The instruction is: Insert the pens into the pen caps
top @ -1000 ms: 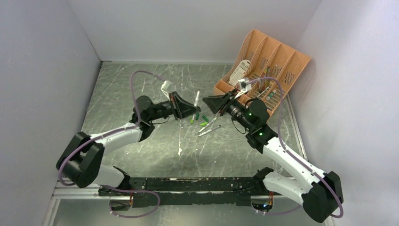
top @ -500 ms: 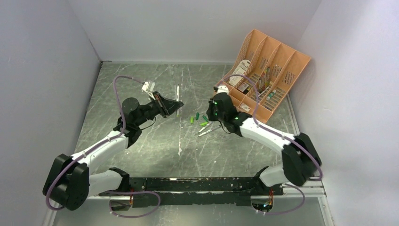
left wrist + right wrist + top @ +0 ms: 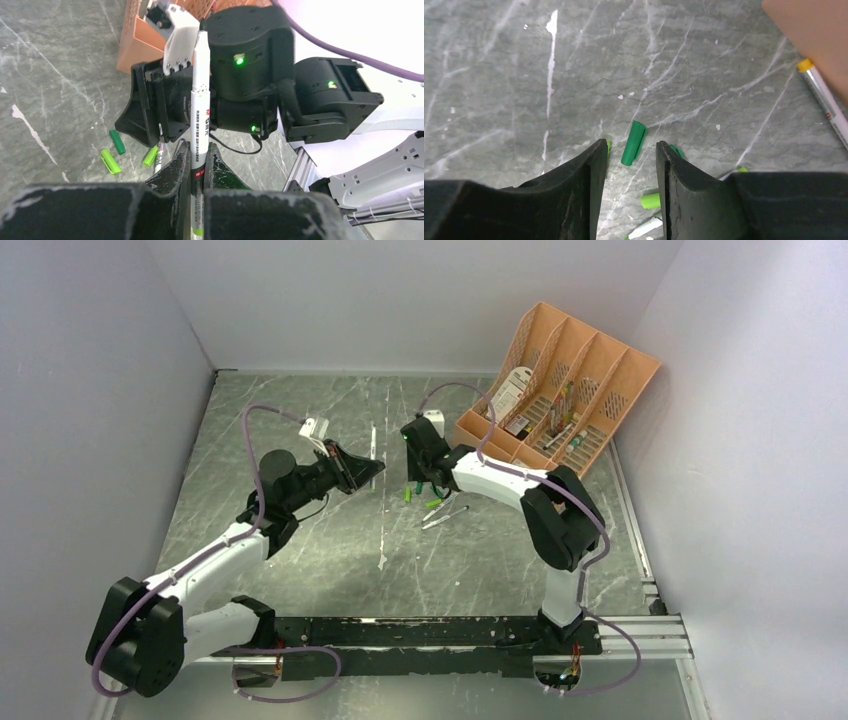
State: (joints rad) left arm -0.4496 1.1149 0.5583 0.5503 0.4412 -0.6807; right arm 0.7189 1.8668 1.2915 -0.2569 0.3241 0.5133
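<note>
While I look down from above, my left hand [image 3: 376, 468] is clamped on one pen [image 3: 374, 440], lifted off the tabletop [image 3: 300, 560]. My right hand [image 3: 425, 484] hangs over the green pen caps [image 3: 408, 495], and two more pens [image 3: 445, 517] lie just beside them. The orange organizer [image 3: 590, 370] stands at the far right, its slots holding mixed stationery I cannot sort out from here.

From my left wrist, the held pen runs up between both fingers [image 3: 172, 170], gripped low on its barrel, with the dark tip free. It looks light, stiff and smooth, so I judge that a firm pinch on the barrel will keep it from sliding back when it is pushed into a cap. Three caps lie loose on the tabletop beyond.

From my right wrist, my fingers stand apart and empty, with one dark green cap [image 3: 634, 142] lying just ahead of the gap. It is small, light and round, so it may roll or skid. I would take it across its middle, leaving the open mouth clear.
</note>
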